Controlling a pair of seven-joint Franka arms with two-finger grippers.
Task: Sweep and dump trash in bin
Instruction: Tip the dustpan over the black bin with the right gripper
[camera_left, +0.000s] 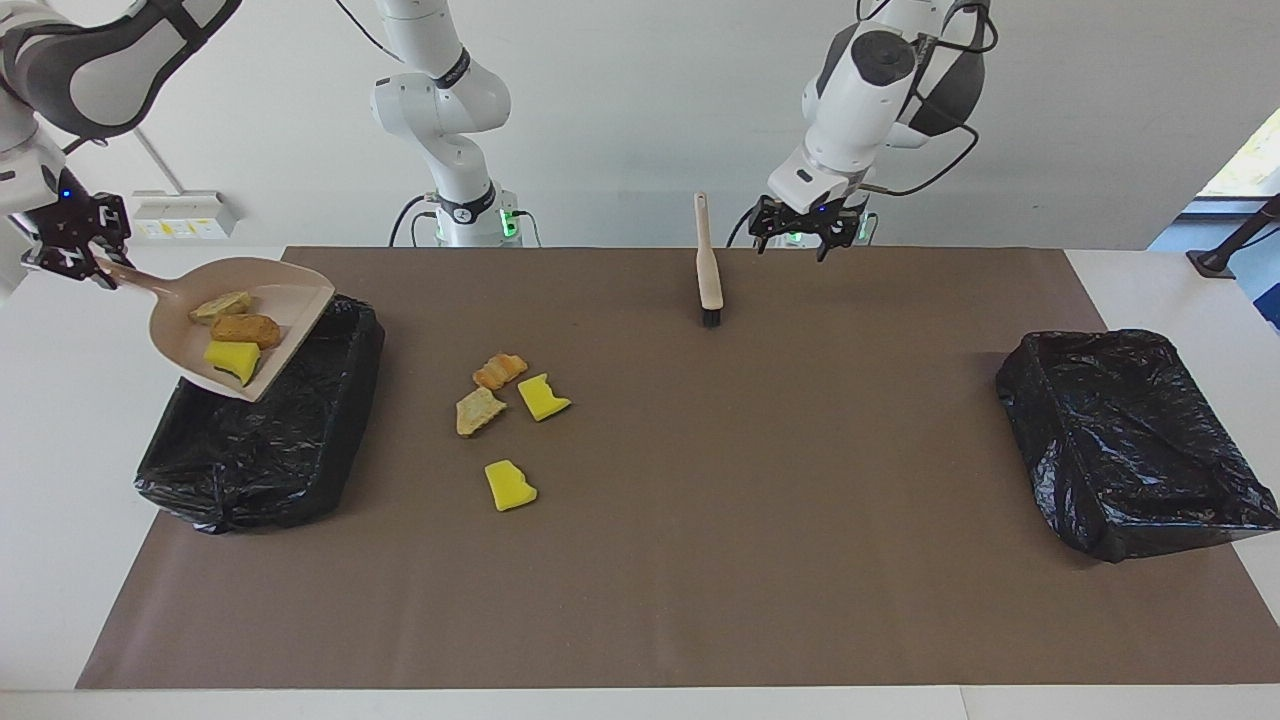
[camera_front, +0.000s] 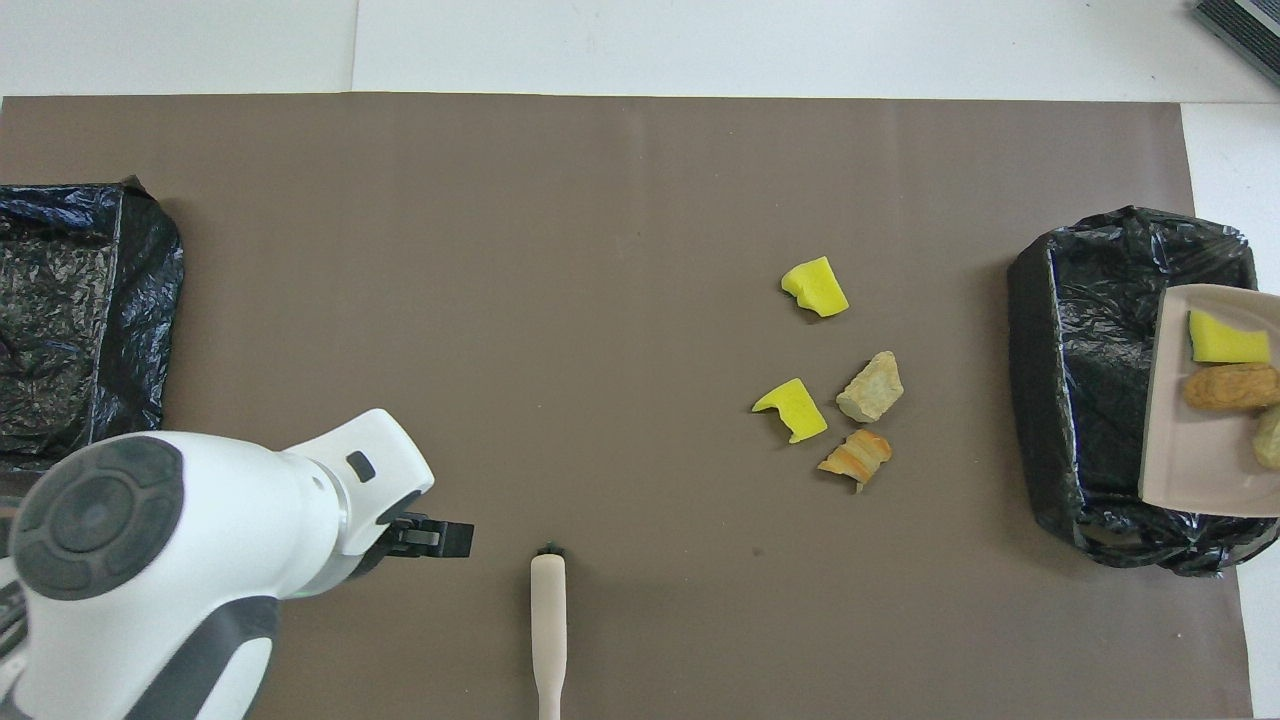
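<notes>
Dustpan (camera_left: 232, 325) held by right hand (camera_left: 68, 262), clamped on its handle, over bin (camera_left: 262, 425) at table's edge: tip mouth-down centrally. Left hand (camera_left: 803, 226) hangs open, empty.

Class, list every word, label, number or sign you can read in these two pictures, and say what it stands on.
No text here can be read.
Black band on the right arm: white lettering, too small to read.
Wall socket panel: yellow stickers, too small to read.
The dustpan and brush: no text visible.
</notes>
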